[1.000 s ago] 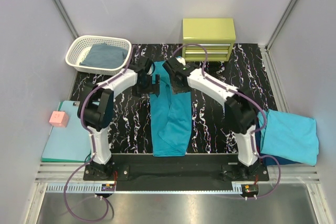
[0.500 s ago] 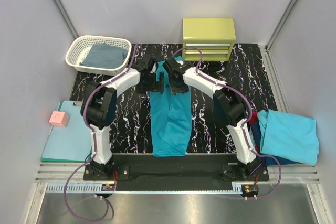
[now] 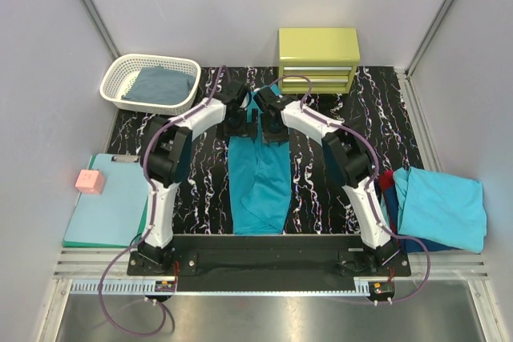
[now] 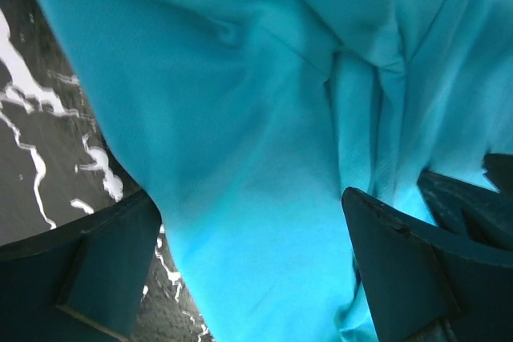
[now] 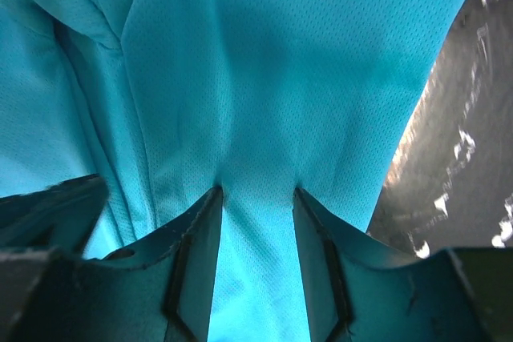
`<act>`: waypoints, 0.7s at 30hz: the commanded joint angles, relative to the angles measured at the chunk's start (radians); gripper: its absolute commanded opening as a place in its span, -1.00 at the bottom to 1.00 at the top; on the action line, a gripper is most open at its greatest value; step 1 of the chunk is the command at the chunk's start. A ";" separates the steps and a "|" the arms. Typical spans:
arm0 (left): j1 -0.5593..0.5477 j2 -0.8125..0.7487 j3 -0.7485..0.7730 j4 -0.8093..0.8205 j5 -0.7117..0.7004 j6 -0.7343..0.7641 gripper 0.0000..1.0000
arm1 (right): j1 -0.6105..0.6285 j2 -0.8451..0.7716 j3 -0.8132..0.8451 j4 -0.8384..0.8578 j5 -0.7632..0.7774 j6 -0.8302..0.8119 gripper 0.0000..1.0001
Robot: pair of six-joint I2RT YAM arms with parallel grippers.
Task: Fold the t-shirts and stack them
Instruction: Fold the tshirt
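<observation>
Left end effector (image 3: pixel 238 122) and right end effector (image 3: pixel 272 126) meet over the far end of the teal t-shirt (image 3: pixel 260 186), which lies on the table (image 3: pixel 200 190). To their left, a basket (image 3: pixel 112 83) holds a grey-blue cloth (image 3: pixel 160 86).

Left wrist: its fingers (image 4: pixel 112 270) are spread wide astride the teal t-shirt.

Right wrist: its fingers (image 5: pixel 196 254) are part open over it.

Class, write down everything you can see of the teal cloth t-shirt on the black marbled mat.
The teal cloth t-shirt is soft, fine-meshed fabric, folded into a long creased strip lying down the middle of the black marbled mat. At its far end the right fingers stand part open at the cloth; the open left fingers straddle it.
</observation>
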 commanded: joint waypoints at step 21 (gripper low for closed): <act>0.061 -0.152 0.118 -0.039 -0.009 0.009 0.98 | -0.027 -0.289 -0.017 0.068 0.001 0.026 -0.03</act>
